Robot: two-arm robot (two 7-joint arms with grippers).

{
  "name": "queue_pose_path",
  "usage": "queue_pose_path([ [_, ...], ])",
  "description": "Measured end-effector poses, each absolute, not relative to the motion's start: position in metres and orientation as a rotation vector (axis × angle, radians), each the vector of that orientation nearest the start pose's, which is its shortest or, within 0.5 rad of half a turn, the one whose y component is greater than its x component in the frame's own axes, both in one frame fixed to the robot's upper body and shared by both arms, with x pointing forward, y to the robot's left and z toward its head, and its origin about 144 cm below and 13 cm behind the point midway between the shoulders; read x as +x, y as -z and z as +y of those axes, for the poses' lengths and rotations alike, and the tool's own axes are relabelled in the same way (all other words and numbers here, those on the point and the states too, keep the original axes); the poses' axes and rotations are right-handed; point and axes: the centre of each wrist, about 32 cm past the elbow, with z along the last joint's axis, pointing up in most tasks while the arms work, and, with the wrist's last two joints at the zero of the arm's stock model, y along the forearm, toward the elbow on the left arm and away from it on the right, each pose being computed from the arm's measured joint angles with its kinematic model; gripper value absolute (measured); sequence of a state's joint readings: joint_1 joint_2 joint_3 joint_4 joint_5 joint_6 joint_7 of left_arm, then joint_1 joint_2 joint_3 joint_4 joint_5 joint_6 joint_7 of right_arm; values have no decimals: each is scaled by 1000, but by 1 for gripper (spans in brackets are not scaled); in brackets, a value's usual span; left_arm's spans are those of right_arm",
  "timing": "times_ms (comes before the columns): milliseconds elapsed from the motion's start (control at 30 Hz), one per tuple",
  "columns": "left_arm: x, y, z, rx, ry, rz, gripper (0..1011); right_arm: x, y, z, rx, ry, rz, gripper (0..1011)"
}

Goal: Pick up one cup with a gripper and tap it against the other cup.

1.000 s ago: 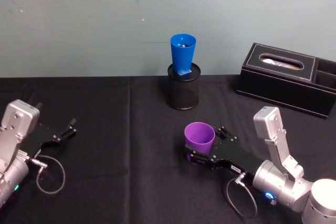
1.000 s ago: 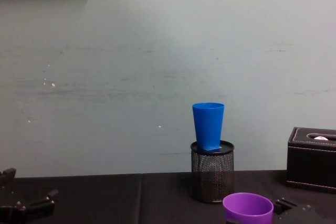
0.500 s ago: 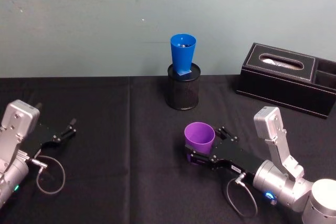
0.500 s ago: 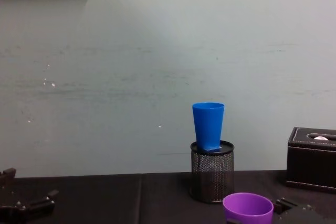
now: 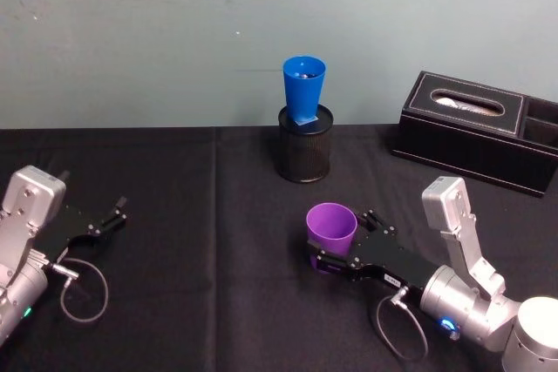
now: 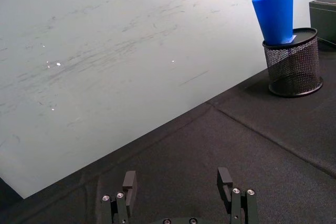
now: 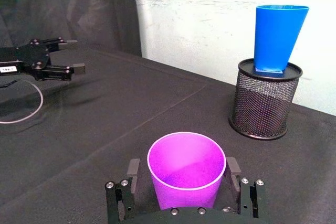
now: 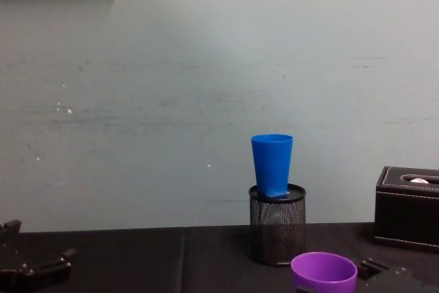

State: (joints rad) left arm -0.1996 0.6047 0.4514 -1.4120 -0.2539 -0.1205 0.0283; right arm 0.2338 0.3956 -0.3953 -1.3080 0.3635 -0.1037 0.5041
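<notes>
1. Purple plastic at the centre of the frame: the purple cup [image 5: 331, 226] stands upright, mouth up, on the black tablecloth [image 5: 218, 285], right of the middle and near the robot.
2. Around it lies the right gripper [image 5: 344, 239], low along the cloth. In the right wrist view its jaws stand apart, one on each side of the cup's lower wall. A sliver of gap shows on one side, so they bracket the cup rather than clamp it.
3. The cup's long axis is vertical, crosswise to fingers that reach in level from the side. A squeeze would fall straight across the tapered wall.
4. Ahead of the jaws, farther back on the table and higher, the blue cup [image 5: 302, 84] sits with its base on the flat, closed top of a black mesh pen holder [image 5: 305, 156]. The two cups are well apart, so the tap likely calls for a lift as well as a forward reach.
5. Clearly the nearer arm is the right one. The left gripper [image 5: 113, 215] rests at the cloth's far left, jaws apart and holding nothing.
6. By count there are two cups, one purple and one blue. There is one mesh holder, two grippers, and one black tissue box [image 5: 471, 128] at the right rear.
</notes>
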Motion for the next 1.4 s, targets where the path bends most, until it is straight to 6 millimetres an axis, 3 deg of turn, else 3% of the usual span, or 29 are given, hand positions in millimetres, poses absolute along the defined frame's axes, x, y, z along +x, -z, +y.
queue_pose_path([
  [1000, 489, -1140, 310, 304, -1248, -285, 1000, 506, -1122, -262, -114, 804, -6, 1002],
  [1400, 489, -1140, 310, 304, -1248, -285, 1000, 506, -1122, -262, -114, 804, -6, 778],
])
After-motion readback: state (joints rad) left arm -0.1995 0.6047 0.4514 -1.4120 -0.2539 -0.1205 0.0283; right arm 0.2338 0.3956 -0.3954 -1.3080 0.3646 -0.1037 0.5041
